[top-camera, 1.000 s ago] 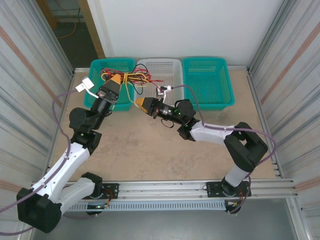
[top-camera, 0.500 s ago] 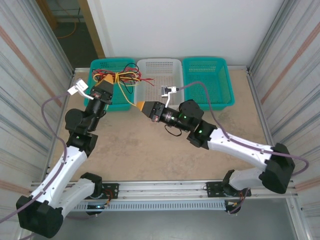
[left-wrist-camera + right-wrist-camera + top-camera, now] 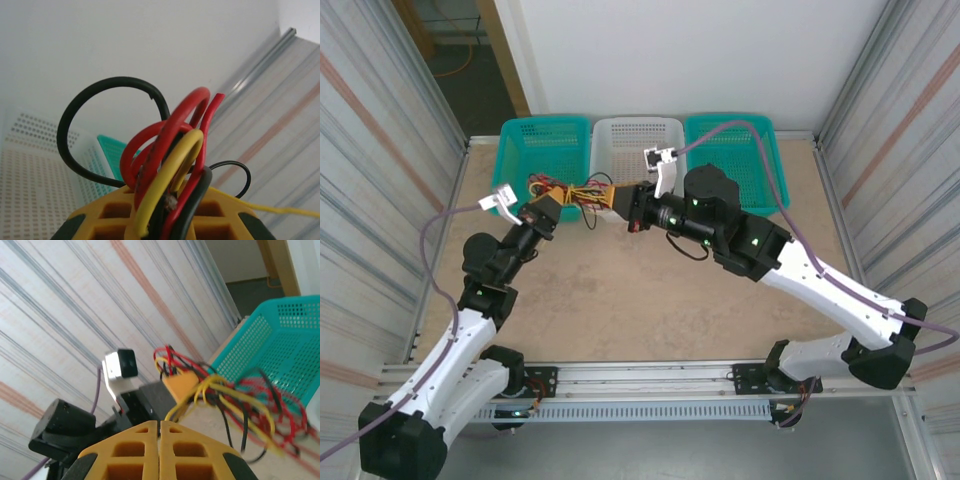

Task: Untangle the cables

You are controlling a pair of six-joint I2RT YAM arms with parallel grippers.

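The cables (image 3: 582, 189) are a knot of thin red, yellow and black wires hanging between my two grippers, just in front of the baskets. My left gripper (image 3: 556, 197) is shut on the knot. In the left wrist view the red, yellow and black loops of the cables (image 3: 172, 145) stick up from between the yellow jaws of the left gripper (image 3: 167, 212). My right gripper (image 3: 607, 195) faces the left one from the right. In the right wrist view the right gripper (image 3: 160, 424) is shut, and a yellow cable (image 3: 192, 392) runs from its tip to the knot.
Three baskets line the back wall: a teal basket (image 3: 542, 135) on the left, a white basket (image 3: 638, 135) in the middle, and a teal basket (image 3: 760, 165) partly behind my right arm. Corrugated walls close both sides. Bare table lies nearer the bases.
The left gripper has lowered the knot towards the table. The right arm has swung up and stretched out, its gripper staying close to the knot.
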